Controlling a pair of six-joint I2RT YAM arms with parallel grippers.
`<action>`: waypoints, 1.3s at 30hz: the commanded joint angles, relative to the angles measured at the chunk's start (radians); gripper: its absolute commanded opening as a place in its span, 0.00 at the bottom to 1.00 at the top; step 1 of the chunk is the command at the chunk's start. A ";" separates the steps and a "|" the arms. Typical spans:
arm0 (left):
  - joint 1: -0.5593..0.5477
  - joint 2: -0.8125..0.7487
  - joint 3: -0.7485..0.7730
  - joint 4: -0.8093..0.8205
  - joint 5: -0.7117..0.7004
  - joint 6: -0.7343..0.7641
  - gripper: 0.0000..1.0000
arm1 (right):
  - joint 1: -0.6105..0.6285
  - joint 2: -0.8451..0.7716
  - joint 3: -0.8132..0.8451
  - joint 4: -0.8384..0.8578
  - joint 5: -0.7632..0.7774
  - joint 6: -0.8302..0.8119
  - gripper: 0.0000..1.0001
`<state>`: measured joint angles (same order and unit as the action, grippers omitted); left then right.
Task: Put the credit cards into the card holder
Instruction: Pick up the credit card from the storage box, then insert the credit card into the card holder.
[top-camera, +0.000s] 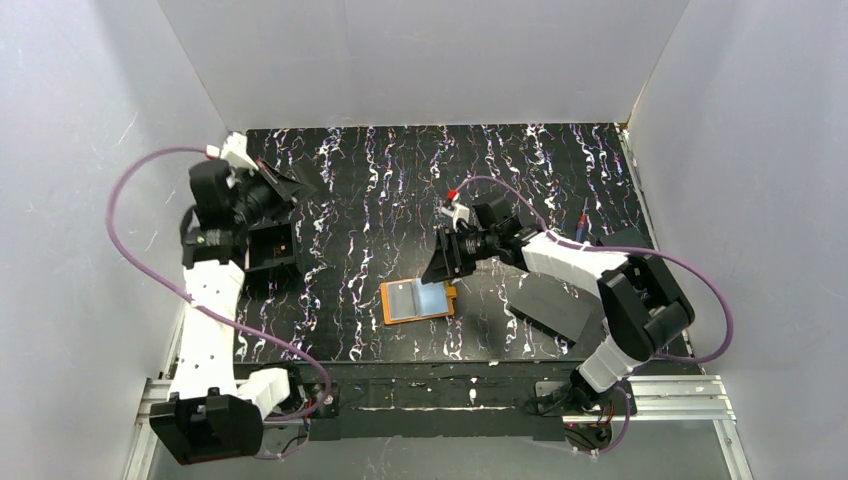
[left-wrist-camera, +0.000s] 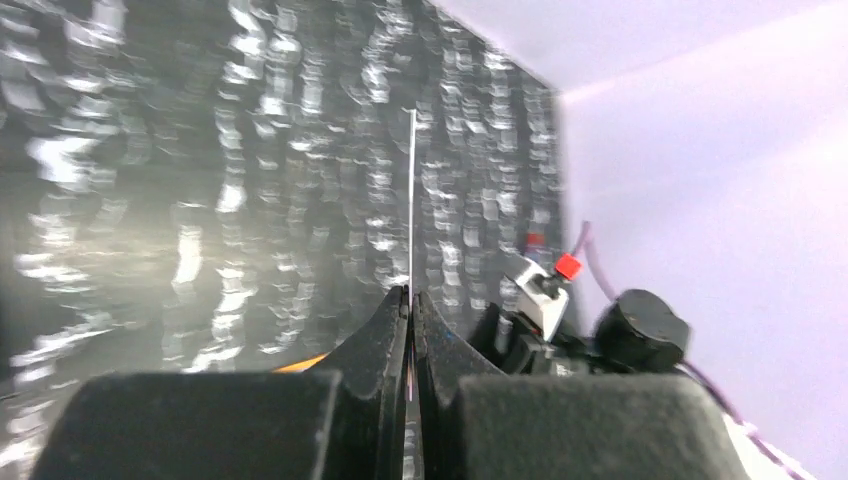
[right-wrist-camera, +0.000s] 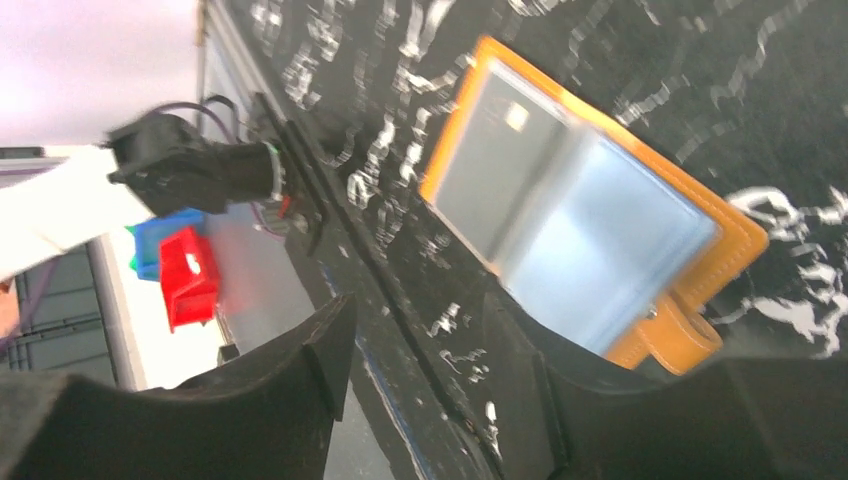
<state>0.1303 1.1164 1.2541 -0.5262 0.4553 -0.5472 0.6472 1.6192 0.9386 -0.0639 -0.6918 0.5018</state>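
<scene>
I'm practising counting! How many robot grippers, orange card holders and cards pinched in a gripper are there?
Grippers: 2, the left gripper and the right gripper
Orange card holder: 1
Pinched card: 1, in the left gripper
Total: 4

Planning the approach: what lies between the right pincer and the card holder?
Only bare tabletop between right pincer and card holder, per right wrist view.
</scene>
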 joint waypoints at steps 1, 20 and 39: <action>-0.060 -0.086 -0.326 0.777 0.322 -0.515 0.00 | -0.005 -0.152 0.018 0.339 -0.060 0.201 0.62; -0.484 -0.077 -0.528 1.118 0.264 -0.601 0.00 | -0.038 -0.164 -0.153 1.303 -0.018 0.937 0.48; -0.529 0.097 -0.461 0.247 0.087 -0.285 0.46 | -0.181 -0.168 -0.205 0.235 -0.053 0.254 0.01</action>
<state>-0.3977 1.1236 0.7116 0.1806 0.6434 -1.0199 0.4873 1.4155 0.6975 0.6575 -0.7189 1.1179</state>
